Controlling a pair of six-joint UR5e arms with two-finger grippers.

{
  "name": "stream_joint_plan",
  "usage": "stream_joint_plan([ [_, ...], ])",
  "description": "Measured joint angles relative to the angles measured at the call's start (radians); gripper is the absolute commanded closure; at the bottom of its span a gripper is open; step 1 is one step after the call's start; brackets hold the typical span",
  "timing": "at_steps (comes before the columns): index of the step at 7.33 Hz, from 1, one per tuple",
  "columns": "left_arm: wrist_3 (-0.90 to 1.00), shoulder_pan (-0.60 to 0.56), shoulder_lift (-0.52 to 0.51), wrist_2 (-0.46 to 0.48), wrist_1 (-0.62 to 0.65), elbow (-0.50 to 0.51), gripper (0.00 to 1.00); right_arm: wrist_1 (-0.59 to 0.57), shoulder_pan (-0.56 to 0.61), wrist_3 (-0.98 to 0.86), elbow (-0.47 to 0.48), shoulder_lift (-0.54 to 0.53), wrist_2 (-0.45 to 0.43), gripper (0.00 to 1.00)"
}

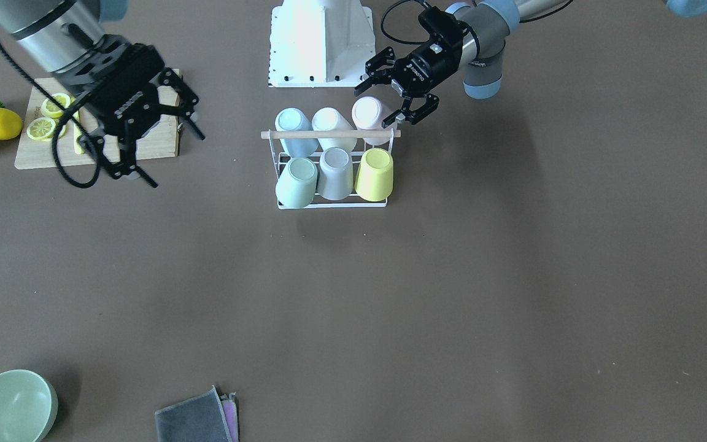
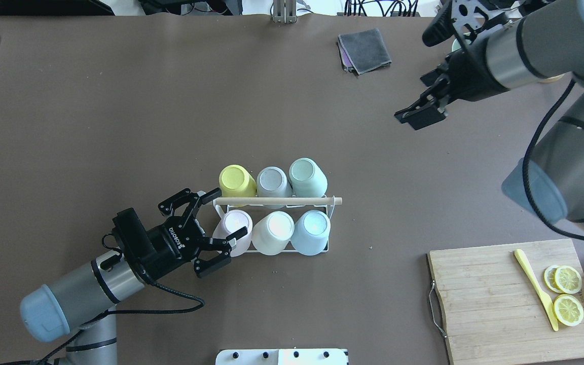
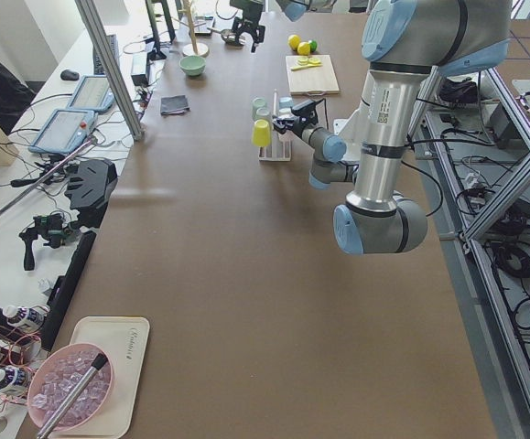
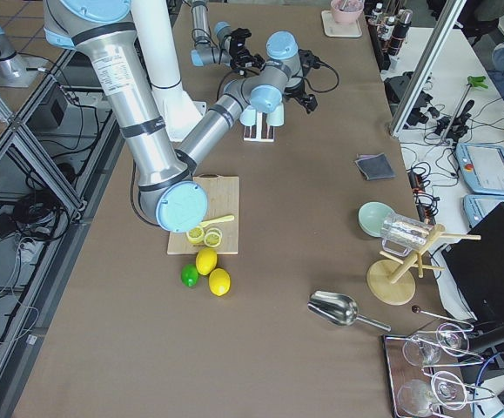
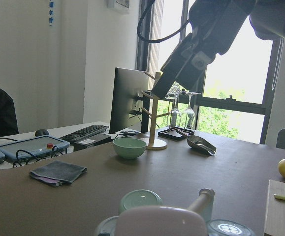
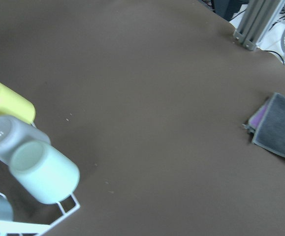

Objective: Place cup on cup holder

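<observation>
The pink cup (image 2: 228, 223) sits upside down on an end peg of the cup holder (image 2: 277, 201), beside five other inverted cups, so placement appears complete and inversion keeps each cup seated on its peg. The left gripper (image 2: 223, 218) reaches in low from the rack's end, nearly level, jaws apart at the pink cup and gripping nothing. The right gripper (image 2: 413, 117) hangs raised, well apart from the rack, jaws apart and empty.

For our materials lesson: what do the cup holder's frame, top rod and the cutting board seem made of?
The cup holder frame: thin white wire, probably coated metal. Its top rod: pale, matte, likely wood. The cutting board: grain strips, likely bamboo or wood.
</observation>
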Motion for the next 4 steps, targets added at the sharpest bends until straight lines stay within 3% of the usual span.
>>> stream_joint_plan([
  [4, 0.000, 0.024, 0.014, 0.064, -0.064, 0.019, 0.02, -0.070, 0.298, -0.102, -0.011, -0.196, 0.064, 0.00],
])
